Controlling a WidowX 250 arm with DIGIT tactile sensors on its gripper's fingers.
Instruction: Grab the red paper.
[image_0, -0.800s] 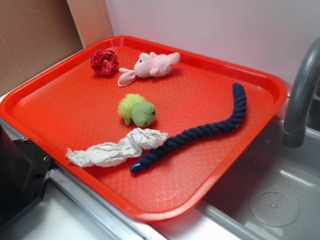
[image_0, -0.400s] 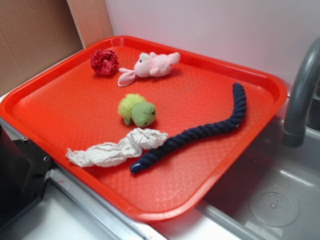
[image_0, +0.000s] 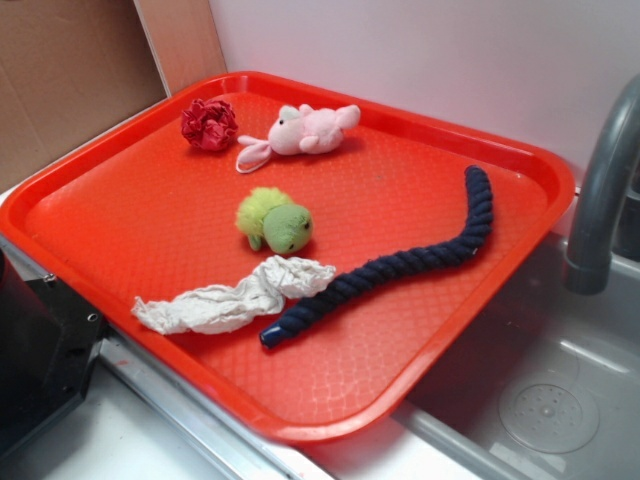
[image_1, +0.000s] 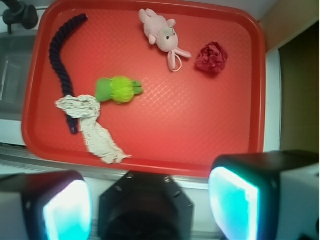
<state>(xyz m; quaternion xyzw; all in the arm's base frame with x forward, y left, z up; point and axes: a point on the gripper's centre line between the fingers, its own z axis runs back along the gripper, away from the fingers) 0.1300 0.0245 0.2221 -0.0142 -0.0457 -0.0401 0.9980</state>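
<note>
While you look at the two views, you can read the scene like this:

Red paper: the small dark red paper ball (image_0: 209, 124) sits in the upper left of the exterior frame, near the far corner of the tray; in the wrist view you find it (image_1: 211, 58) in the upper right part, on the tray floor, with nothing touching it.

Gripper: in the wrist view the gripper (image_1: 150, 202) fills the bottom of the frame, its two fingers spread wide with bare space between them, so it is well opened and it holds nothing. It is over the near rim of the tray, well apart from the red paper.

Tray: the orange-red tray (image_0: 120, 200) carries all the small things; one corner hangs over the metal sink (image_0: 560, 400) at the lower right of the exterior frame.

Pink plush toy: it (image_0: 300, 131) lies just beside the red paper, to its right in the exterior frame, not touching it.

Green plush toy: it (image_0: 274, 221) is near the centre of the tray.

White cloth strip: the wrinkly strip (image_0: 232, 297) lies in the lower left part of the tray, one end touching the rope.

Dark blue rope: it (image_0: 400, 266) curves from the cloth up toward the right side.

Faucet: the grey faucet (image_0: 600, 200) stands at the right edge.
</note>
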